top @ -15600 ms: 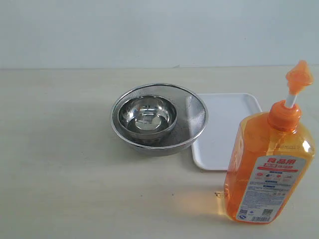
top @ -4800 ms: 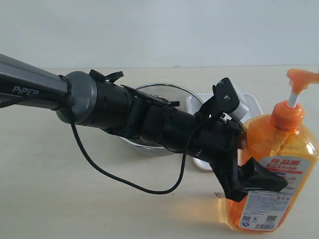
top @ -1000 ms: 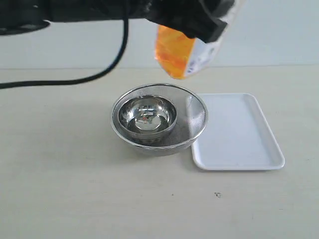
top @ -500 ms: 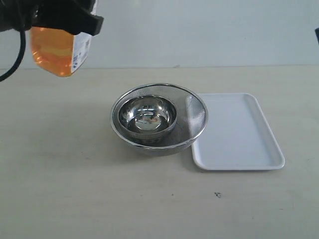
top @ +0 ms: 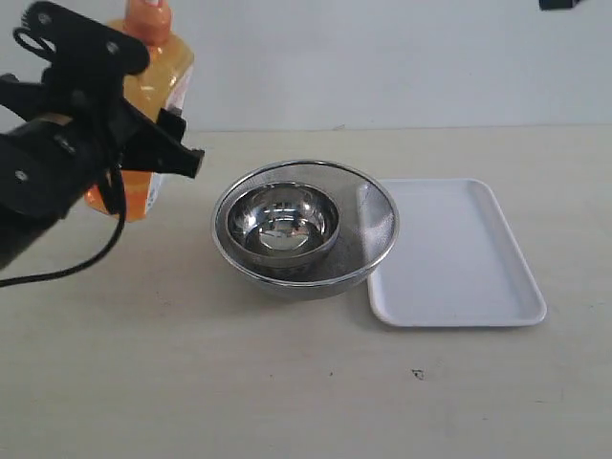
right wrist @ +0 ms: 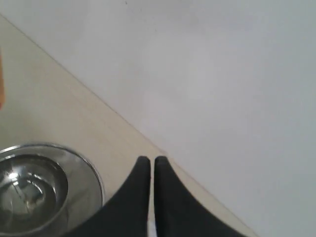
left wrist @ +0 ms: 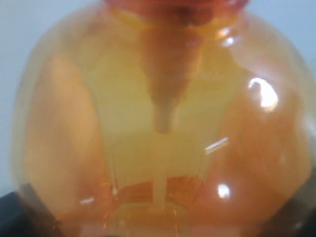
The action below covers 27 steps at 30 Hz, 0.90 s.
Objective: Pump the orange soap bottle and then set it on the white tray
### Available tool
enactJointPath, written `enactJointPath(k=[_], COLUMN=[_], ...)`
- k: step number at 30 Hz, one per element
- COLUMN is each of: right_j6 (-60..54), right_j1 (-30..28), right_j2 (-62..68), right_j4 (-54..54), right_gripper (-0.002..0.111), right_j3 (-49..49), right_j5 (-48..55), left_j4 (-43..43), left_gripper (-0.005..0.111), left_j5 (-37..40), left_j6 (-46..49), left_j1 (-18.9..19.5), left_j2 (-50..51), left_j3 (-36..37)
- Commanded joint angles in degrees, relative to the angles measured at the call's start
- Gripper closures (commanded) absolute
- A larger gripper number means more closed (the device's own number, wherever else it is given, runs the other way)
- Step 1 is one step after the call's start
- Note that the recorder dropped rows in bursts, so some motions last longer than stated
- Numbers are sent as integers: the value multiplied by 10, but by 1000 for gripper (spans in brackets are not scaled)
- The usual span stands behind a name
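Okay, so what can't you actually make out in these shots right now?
- Exterior view: the orange soap bottle loses its pump head to the top edge. The left tool and its arm hide part of the bottle's body.
- Left wrist view: the bottle fills the blurred frame and hides nearly everything else.
- Right wrist view: the right tool shows only its tips; the bottom edge cuts off the rest.

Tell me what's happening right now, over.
Left gripper shut on orange soap bottle. Right gripper shut, holding nothing. Bottle not yet on white tray; strainer bowl sits between them.
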Motion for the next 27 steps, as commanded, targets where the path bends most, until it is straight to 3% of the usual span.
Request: enactJointPath(k=[1, 7, 10, 16, 27], right_j6=[-7, -26, -67, -111, -116], right_j1=[-1, 18, 57, 148, 237], right_j2=[24, 53, 67, 94, 199], right_j4=[23, 58, 58, 72, 72], right_gripper=[108, 108, 108, 108, 108], right_j3=[-56, -78, -78, -81, -187], right_j5=[73, 87, 80, -41, -35], left_j4=[75, 106, 106, 106, 98], left_gripper=[102, 102, 102, 102, 102], left_j5=[-69, -73, -73, -84, -84], left_j6=[-63, -99, -99, -99, -117], left_j1=[1, 1, 1, 1, 1], left_j2=[52, 102, 123, 149, 164], left_j3=[-4, -23, -37, -51, -56])
